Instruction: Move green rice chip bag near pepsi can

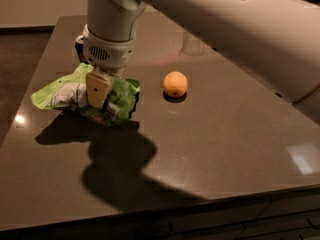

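Note:
The green rice chip bag [65, 91] is a crinkly light-green foil bag with a white label, held just above the dark table at the left. My gripper [98, 91] comes down from above and is shut on the bag's middle; one tan finger [96, 88] shows in front of it. The pepsi can [80, 42] is almost wholly hidden behind my wrist housing; only a dark sliver shows at the bag's far edge. The bag lies right beside it.
An orange [175, 83] sits right of the bag, mid-table. A clear glass cup [192, 44] stands farther back, under my arm. The table's left edge [30, 84] runs close to the bag. My arm's shadow falls toward the front edge.

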### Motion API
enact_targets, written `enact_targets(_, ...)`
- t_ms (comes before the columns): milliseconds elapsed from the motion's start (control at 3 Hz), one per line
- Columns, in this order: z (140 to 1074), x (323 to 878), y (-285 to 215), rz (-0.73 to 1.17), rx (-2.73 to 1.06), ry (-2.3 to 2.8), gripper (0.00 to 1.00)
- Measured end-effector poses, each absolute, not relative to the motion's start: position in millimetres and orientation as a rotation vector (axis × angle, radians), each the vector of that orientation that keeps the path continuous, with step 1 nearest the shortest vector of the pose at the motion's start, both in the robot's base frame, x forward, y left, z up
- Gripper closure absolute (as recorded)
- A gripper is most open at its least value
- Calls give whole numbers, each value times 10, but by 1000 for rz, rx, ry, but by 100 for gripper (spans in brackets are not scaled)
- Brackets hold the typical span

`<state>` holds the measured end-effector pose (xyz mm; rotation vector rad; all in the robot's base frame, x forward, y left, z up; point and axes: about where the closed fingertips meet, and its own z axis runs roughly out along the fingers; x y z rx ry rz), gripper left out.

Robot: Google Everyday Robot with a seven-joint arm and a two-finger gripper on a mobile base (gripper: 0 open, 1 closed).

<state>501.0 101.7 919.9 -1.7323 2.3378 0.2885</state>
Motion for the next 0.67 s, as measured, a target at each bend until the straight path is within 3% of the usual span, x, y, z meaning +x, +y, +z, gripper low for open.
enact_targets(667, 9024, 5156, 1290, 254, -1660, 2411, 100)
